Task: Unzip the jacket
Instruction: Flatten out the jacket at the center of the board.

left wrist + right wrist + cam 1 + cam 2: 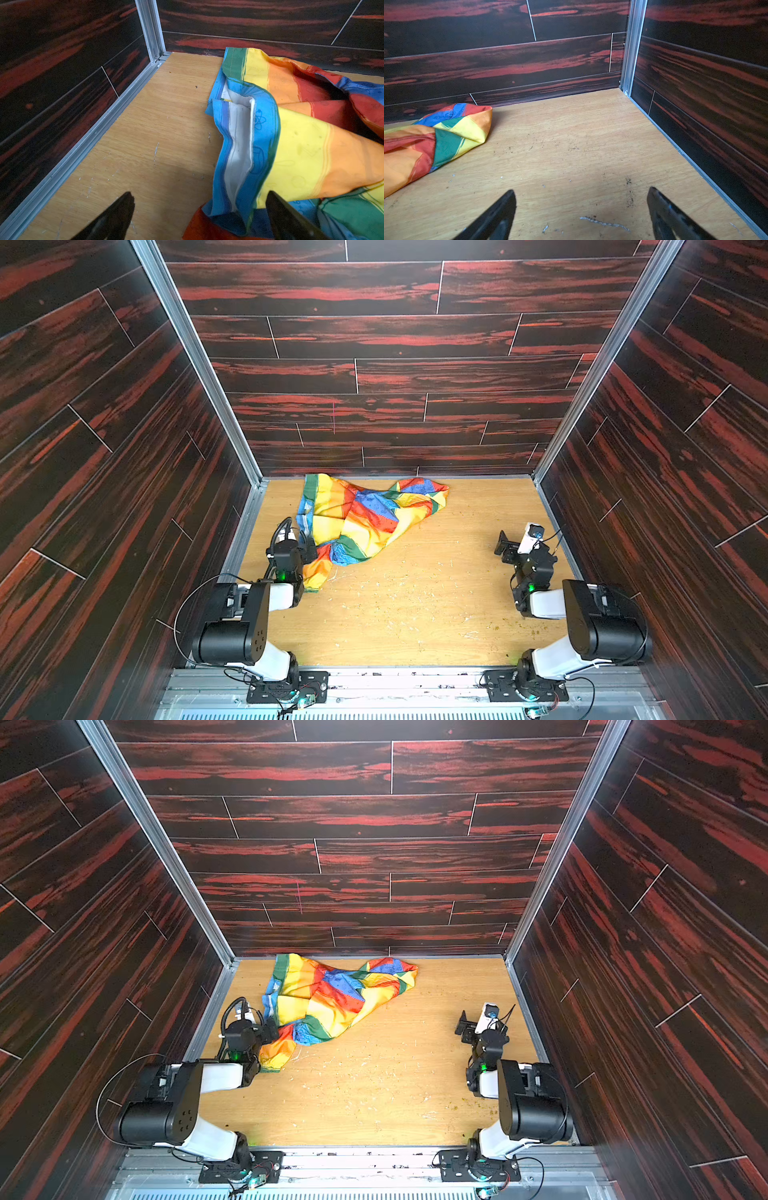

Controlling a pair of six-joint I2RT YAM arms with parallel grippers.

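- Two grippers are in view, and both stand wide open with nothing between their jaws: your left gripper (199, 195) and your right gripper (581, 191).
- The small crumpled jacket of thin rainbow-striped fabric (365, 518) lies on the scuffed light wooden tabletop (415, 614). It is at the far side, against the dark red-streaked back wall (374, 406) and nearer your left arm.
- Your left gripper hovers at the jacket's near edge, one jaw over bare wood and one over cloth. It looks placed to pinch the blue hem with its white lining (239, 145).
- Your right gripper sits well apart from the jacket, over bare tabletop near the side wall. It seems to be waiting until there is something to hold.
- The zipper shows in no view because the folds hide it, so you will probably have to spread the cloth first.
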